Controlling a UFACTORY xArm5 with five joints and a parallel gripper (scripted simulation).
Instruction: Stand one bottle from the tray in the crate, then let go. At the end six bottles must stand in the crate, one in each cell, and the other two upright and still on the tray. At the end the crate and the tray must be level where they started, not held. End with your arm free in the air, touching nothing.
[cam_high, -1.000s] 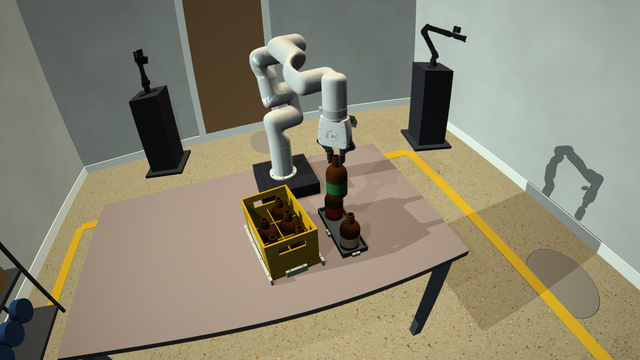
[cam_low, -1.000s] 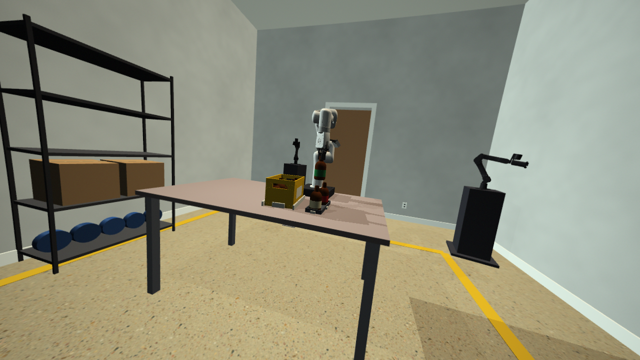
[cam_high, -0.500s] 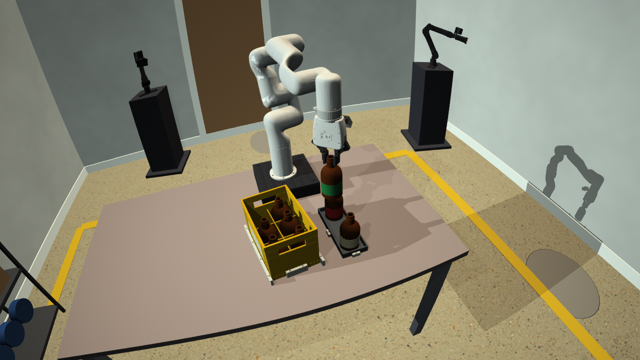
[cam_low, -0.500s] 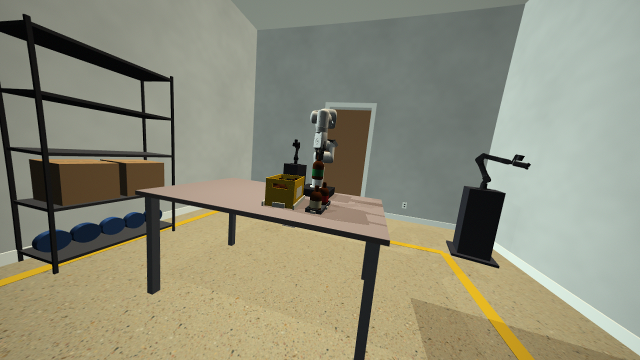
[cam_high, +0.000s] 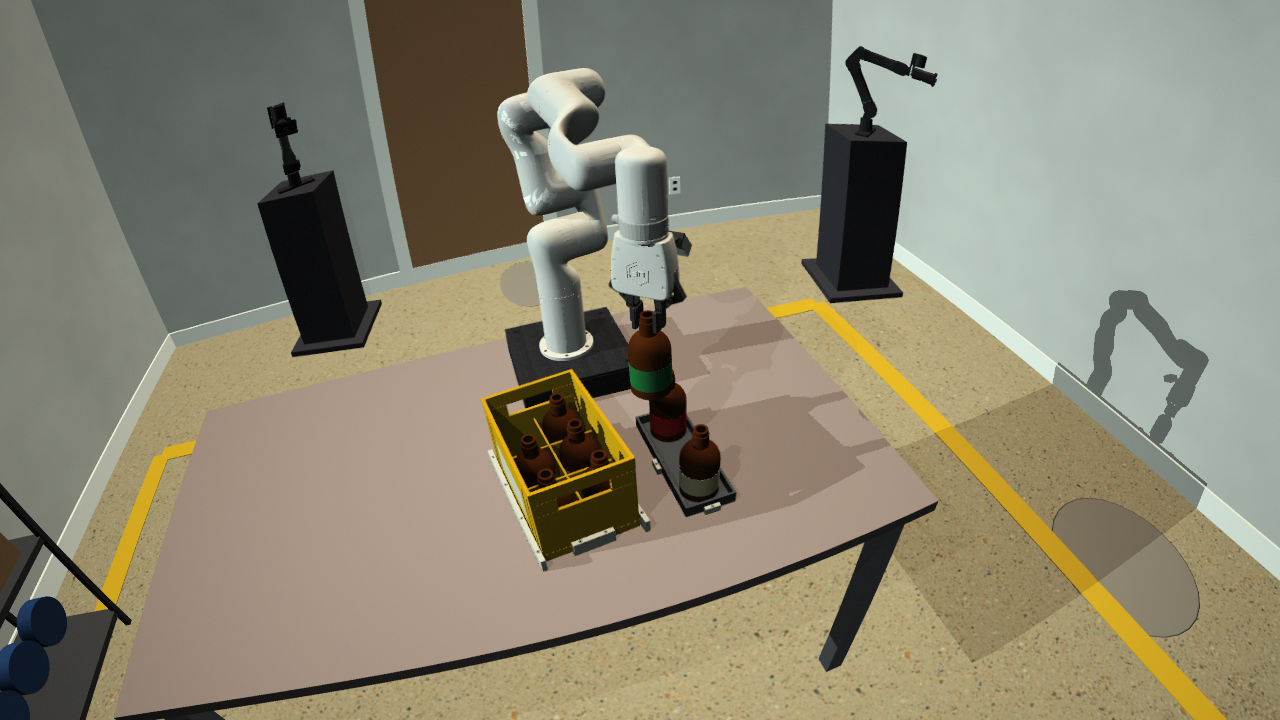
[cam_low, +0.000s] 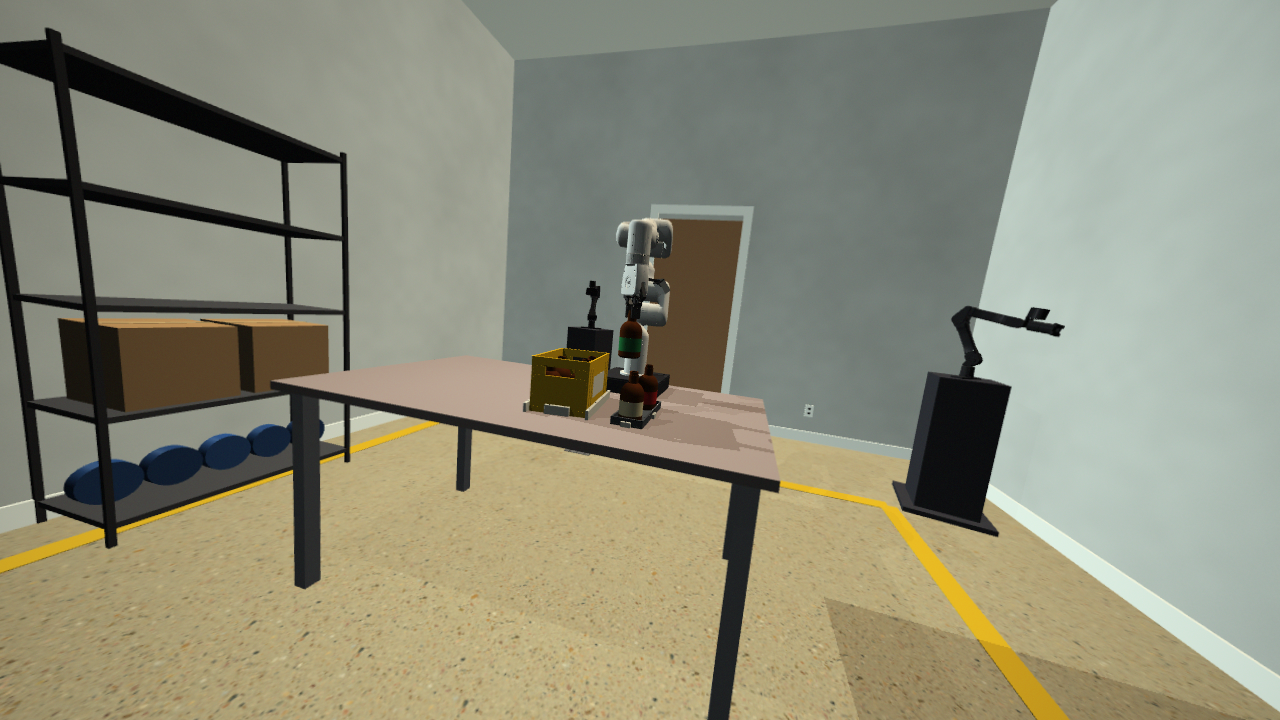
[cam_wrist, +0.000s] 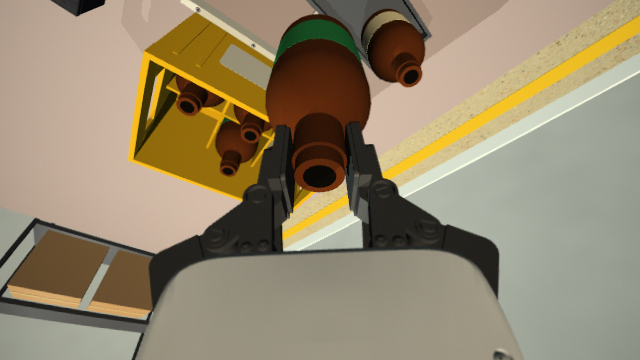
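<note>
My gripper (cam_high: 648, 315) (cam_low: 632, 311) (cam_wrist: 318, 143) is shut on the neck of the green-labelled bottle (cam_high: 650, 376) (cam_low: 630, 340) (cam_wrist: 318, 90) and holds it upright in the air, above the back of the tray. The dark tray (cam_high: 726, 495) (cam_low: 617, 420) bears a red-labelled bottle (cam_high: 668, 423) (cam_low: 650, 394) at its back and a cream-labelled bottle (cam_high: 699, 465) (cam_low: 631, 394) (cam_wrist: 395, 47) at its front, both upright. The yellow crate (cam_high: 586, 523) (cam_low: 561, 390) (cam_wrist: 195, 50) stands level left of the tray with several brown bottles in its cells. Its near cells are partly hidden by the wall.
White locating strips (cam_high: 594, 539) (cam_low: 556, 410) lie around the crate's foot on the table (cam_high: 340, 537) (cam_low: 429, 389). The crate's raised walls stand between its cells and the tray. The black robot base (cam_high: 528, 351) is behind the crate.
</note>
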